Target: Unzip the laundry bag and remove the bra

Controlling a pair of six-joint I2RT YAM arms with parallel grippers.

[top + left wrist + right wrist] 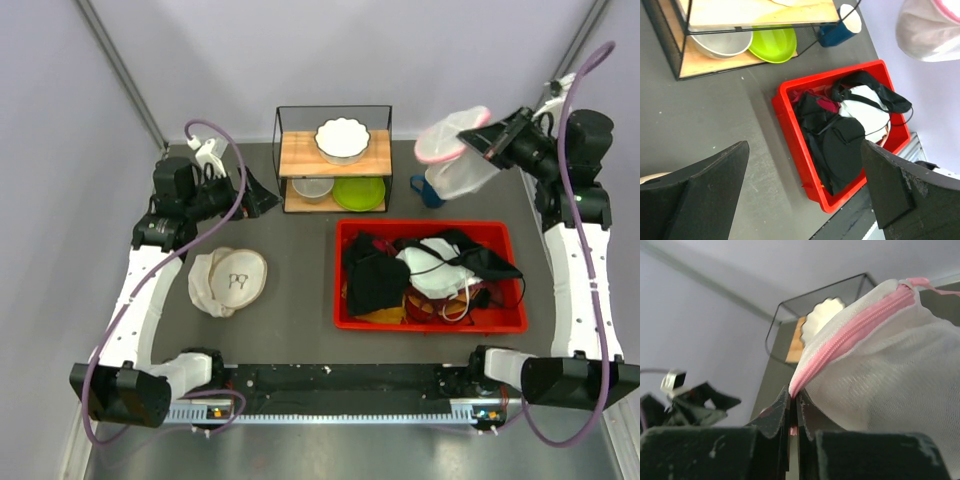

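Note:
The laundry bag (455,152), white mesh with a pink zipper band, hangs in the air at the back right, above the table. My right gripper (488,140) is shut on it. In the right wrist view the fingertips (794,399) pinch the end of the pink zipper band, and the laundry bag (885,380) bulges away to the right. The zipper looks closed along its visible length. The bag's lower part (927,30) also shows in the left wrist view. My left gripper (262,200) hovers open at the back left, with nothing between its fingers (705,192). The bra is hidden.
A red bin (345,300) of dark and white garments sits at the centre right. A wire shelf rack (335,160) with bowls stands at the back, with a blue cup (428,190) beside it. A cream padded round piece (228,280) lies on the left.

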